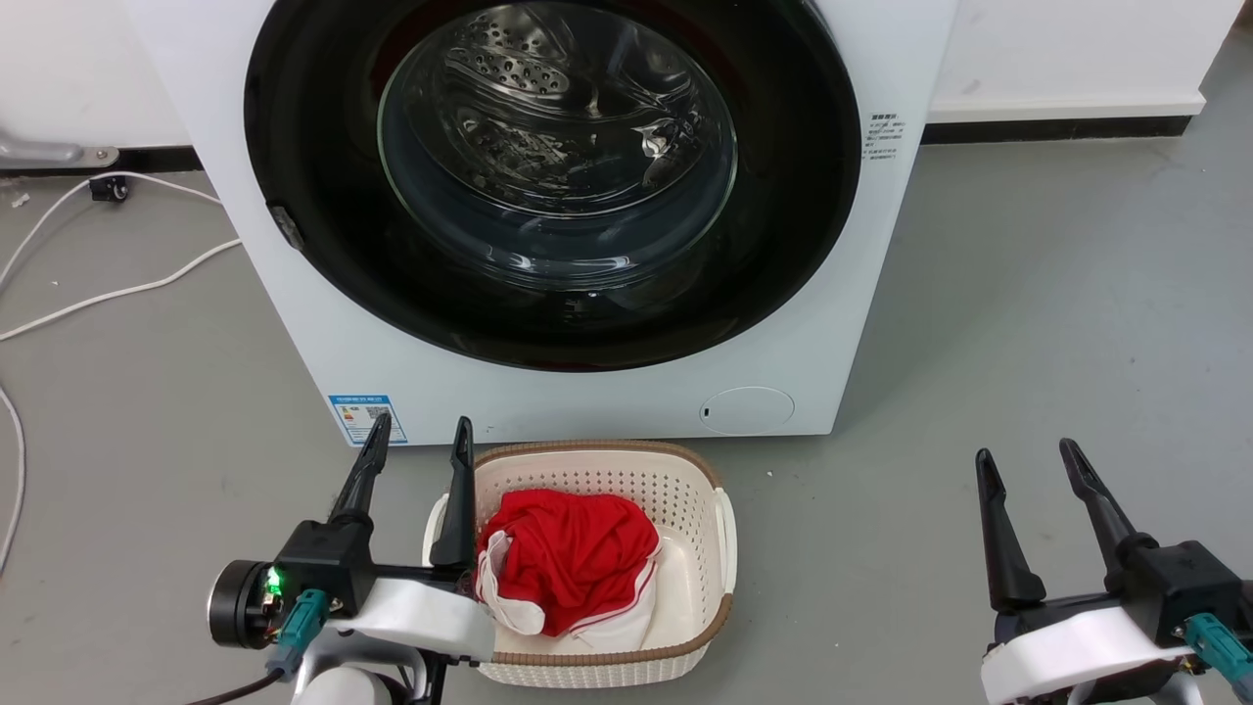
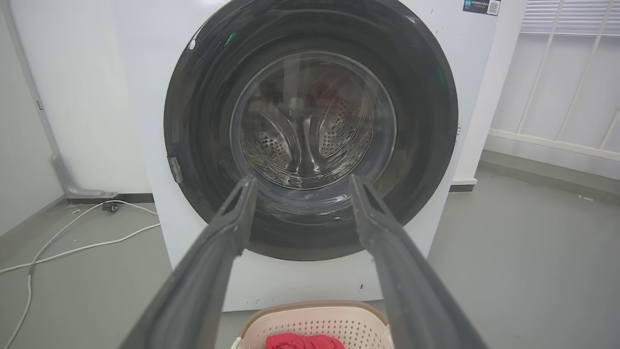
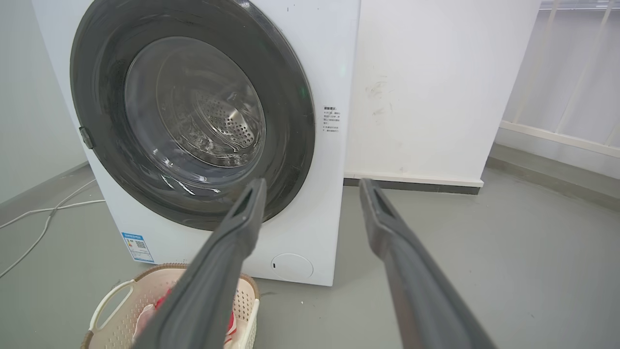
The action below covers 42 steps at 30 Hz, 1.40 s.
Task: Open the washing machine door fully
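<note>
Head view: washing machine (image 1: 607,401) stands directly ahead. The washing machine door (image 1: 553,181) sits shut, flush on its front. A cream basket (image 1: 722,548) stands on the floor below. Left gripper (image 1: 421,423) and right gripper (image 1: 1025,450) hang low, fingers spread, holding nothing, well short of the door. I judge the reach not yet begun. Next: close and turn the right gripper, then pull outward.
</note>
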Tool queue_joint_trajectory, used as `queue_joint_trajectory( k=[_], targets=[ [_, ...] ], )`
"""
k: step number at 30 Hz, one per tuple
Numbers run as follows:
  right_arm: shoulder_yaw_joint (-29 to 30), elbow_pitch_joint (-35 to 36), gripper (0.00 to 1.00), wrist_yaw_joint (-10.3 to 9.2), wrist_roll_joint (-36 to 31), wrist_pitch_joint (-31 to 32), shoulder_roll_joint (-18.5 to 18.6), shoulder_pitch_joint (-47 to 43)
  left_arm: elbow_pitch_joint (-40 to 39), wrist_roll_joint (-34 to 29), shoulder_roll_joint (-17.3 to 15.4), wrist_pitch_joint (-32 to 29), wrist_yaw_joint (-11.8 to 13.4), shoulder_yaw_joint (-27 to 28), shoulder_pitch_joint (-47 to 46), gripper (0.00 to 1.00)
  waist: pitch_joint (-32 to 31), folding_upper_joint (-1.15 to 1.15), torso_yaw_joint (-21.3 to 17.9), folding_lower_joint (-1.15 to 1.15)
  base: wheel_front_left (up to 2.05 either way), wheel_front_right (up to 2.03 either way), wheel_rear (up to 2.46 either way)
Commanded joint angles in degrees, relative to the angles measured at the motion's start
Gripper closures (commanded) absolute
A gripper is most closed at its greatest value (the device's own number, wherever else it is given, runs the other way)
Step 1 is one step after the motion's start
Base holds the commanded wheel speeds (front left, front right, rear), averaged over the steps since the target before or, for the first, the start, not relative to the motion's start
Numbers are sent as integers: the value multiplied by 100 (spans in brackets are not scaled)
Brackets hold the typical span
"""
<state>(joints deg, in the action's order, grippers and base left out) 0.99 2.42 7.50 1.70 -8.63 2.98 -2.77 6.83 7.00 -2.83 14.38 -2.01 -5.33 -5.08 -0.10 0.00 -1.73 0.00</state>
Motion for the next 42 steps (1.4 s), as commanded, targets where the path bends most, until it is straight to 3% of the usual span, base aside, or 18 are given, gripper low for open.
queue_joint_trajectory(
  k=[1, 21, 22, 23, 24, 25, 36, 40, 42],
  targets=[
    [-13, 9, 0, -3, -79, -28, -17, -79, -20, -119, -9, 56, 20, -16, -14, 0, 1, 0, -4, 0, 0, 0, 0],
    [7, -122, 0, -3, 61, 27, -18, -68, 183, -131, -9, 85, 48, 17, -12, 0, 6, 0, -29, 0, 0, 0, 0],
    [-5, -126, 13, -3, 65, 26, -18, -68, 183, -134, -9, 85, 46, 18, -14, 0, 5, 0, -28, 0, 0, 0, 0],
    [-19, -129, 60, -3, 72, 31, -18, -70, 182, -134, -9, 85, 45, 18, -17, 0, 4, 0, -28, 0, 0, 0, 0],
    [-25, -131, 92, -3, 86, 39, -18, -73, 179, -132, -9, 85, 46, 17, -20, 0, 3, 0, -28, 0, 0, 0, 0],
    [-27, -129, 100, -3, 97, 43, -18, -72, 173, -127, -9, 85, 48, 18, -22, 0, 4, 0, -27, 0, 0, 0, 0],
    [-67, -156, 100, -3, 681, -5, -18, -29, 192, -74, -9, 85, 46, 4, -24, 0, 10, 0, -17, 0, 0, 0, 0],
    [28, -109, 100, -2, 2049, -320, -17, -2, 197, -58, -9, 84, 54, -25, -19, 0, 15, 0, 5, 0, 0, 0, 0],
    [58, -81, 100, -2, 3110, -444, -17, 28, 186, -54, -9, 84, 58, -28, -21, 0, 18, 0, 9, 0, 0, 0, 0]
  ],
)
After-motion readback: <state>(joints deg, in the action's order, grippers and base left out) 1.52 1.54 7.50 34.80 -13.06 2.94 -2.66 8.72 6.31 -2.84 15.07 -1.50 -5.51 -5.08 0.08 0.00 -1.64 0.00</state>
